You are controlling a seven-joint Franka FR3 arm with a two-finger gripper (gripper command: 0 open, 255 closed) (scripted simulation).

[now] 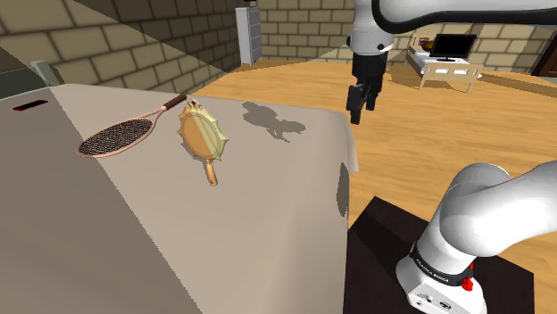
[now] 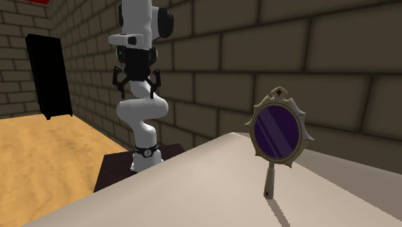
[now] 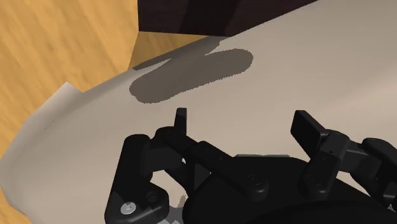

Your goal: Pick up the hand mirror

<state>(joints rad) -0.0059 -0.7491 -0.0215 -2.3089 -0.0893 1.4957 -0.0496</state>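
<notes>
The step in hand looks to be the approach; the pincer (image 1: 358,105) hangs released, fingers well apart, in the upper right of the shoulder view, past the counter's (image 1: 268,232) rim and well apart from the hand mirror (image 1: 202,136). To do it well, I judge the arm should carry across toward the left of that frame, arrive above the mirror, and only then come down. The slim handle (image 1: 211,171) seems the better place to close, since the broad spiked head may be wider than the fingers' spread. The tennis racket (image 1: 123,134) lies just beside the head, so a careless descent could knock it.

The mirror sits centre-left in the shoulder view, gold-framed, oval, with small points round the rim and a short handle aimed at the lower edge; in the second exterior view it shows at right of centre (image 2: 277,132), its glass dark purple. There it seems to stand on its handle end, while the shoulder view reads flatter; I cannot tell which. The wrist view shows the open pincer (image 3: 245,127) over pale counter near its edge.
</notes>
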